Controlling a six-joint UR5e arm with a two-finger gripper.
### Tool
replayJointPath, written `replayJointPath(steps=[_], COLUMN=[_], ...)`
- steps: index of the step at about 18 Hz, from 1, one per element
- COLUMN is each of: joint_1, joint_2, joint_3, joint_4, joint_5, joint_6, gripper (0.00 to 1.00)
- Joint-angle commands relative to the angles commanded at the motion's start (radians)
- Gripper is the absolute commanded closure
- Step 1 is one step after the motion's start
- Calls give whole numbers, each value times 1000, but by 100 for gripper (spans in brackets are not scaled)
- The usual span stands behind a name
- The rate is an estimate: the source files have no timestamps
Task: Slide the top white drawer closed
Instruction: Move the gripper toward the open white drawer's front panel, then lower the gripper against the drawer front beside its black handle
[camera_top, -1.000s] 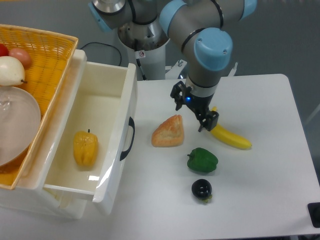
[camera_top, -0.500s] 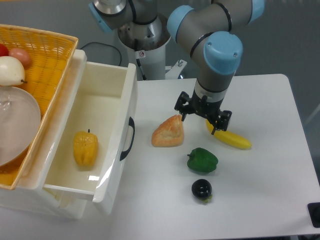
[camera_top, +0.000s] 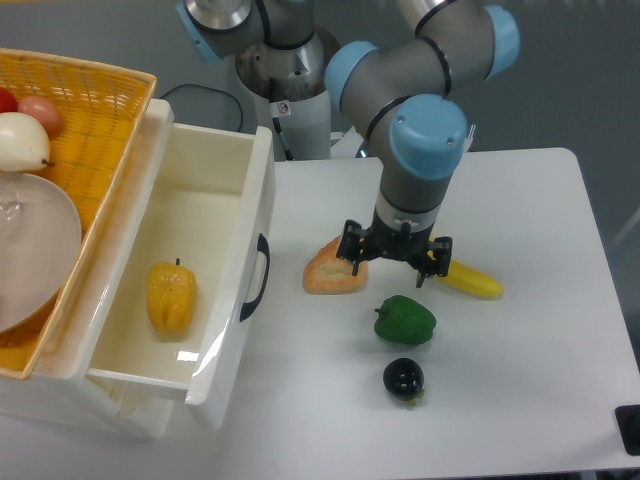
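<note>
The top white drawer (camera_top: 238, 262) stands pulled far out to the right, with a black curved handle (camera_top: 256, 277) on its front. A yellow bell pepper (camera_top: 170, 295) lies inside it. My gripper (camera_top: 395, 262) hangs open over the table to the right of the drawer, fingers spread wide. Its left finger (camera_top: 349, 256) is over the bread piece (camera_top: 328, 271) and its right finger is beside the banana (camera_top: 470, 279). Nothing sits between the fingers. The gripper is well apart from the drawer front.
A yellow wicker basket (camera_top: 95, 120) with fruit and a glass bowl rests on the cabinet top at left. A green pepper (camera_top: 405, 320) and a dark round fruit (camera_top: 403, 379) lie in front of the gripper. The arm's base (camera_top: 290, 90) stands behind.
The gripper has turned about its axis and moved toward the front, coming lower over the bread. The drawer and the food have not moved.
</note>
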Motion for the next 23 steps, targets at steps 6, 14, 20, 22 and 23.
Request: replayJointPath(steps=[6,14,20,22,23], joint_1=[-48,-60,-74,-80,-89], joint_2=[-21,-35,-37,-40,-44], joint_3=[2,3,-2,-2,0], joint_4=[0,0,0,0,0], joint_5=[3,2,0,0,0], joint_6=[-8,-8,-9,-11,-11], gripper=[0,0,0,0,0])
